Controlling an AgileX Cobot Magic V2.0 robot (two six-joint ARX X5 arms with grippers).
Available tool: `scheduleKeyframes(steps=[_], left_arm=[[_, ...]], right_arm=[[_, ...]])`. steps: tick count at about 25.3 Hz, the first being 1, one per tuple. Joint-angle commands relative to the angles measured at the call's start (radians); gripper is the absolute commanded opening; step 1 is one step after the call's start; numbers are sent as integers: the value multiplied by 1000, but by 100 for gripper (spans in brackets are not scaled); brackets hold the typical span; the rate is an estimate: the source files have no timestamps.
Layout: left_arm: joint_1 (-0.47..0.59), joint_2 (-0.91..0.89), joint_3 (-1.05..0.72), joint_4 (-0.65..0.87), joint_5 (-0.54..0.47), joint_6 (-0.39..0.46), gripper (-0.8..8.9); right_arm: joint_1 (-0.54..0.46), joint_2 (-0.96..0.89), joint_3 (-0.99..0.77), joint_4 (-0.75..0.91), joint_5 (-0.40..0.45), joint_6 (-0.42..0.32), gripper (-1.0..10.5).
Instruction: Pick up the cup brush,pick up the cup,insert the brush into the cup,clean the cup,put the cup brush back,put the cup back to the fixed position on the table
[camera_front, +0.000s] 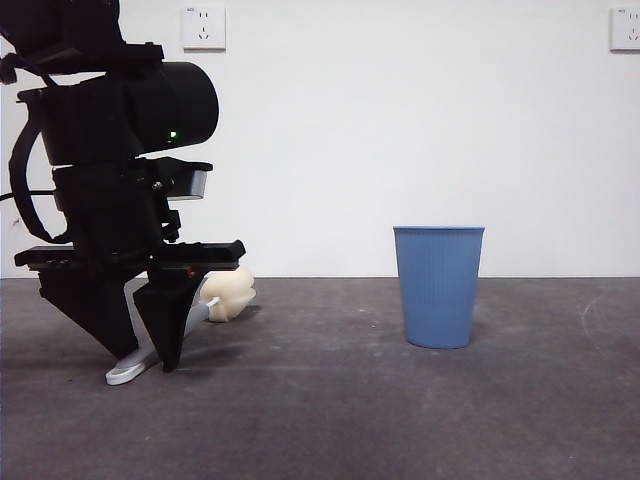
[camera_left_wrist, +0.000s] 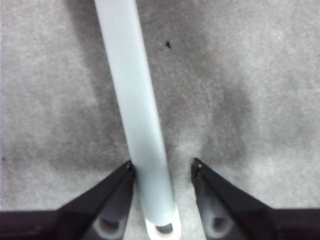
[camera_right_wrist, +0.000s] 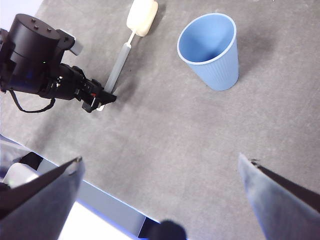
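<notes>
Mostly scuffed grey table (camera_front: 400, 420), white wall (camera_front: 400, 120) behind.

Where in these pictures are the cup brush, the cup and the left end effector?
cup brush (camera_right_wrist: 120, 65): right wrist view, middle of the grey handle.
cup (camera_front: 438, 285): front view, ribbed blue wall.
left end effector (camera_left_wrist: 162, 167): left wrist view, its fingertips at the bottom.

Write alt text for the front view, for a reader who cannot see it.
On the left, the left arm's black tool is down at the table, its jaws open around the near end of the cup brush, which lies flat with its cream sponge head pointing away. The blue cup stands upright to the right, apart from both. A white wall is behind.
</notes>
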Motion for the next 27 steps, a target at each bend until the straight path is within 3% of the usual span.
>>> scheduleKeyframes(steps=[1,4,7,8,16,27], left_arm=[[-4,13,-4,-15,2,-3,180],[-3,12,-4,-26,2,-2,176],[-2,12,-4,-34,-1,3,5],[-2,12,-4,-35,-2,5,-9],[2,2,-4,-39,-2,14,-9],[25,-147,-3,-53,0,44,-9]], right_arm=[[3,0,2,5,3,6,566],[3,0,2,5,3,6,566],[3,0,2,5,3,6,566],[3,0,2,5,3,6,566],[3,0,2,5,3,6,566],[7,3,2,5,2,10,566]])
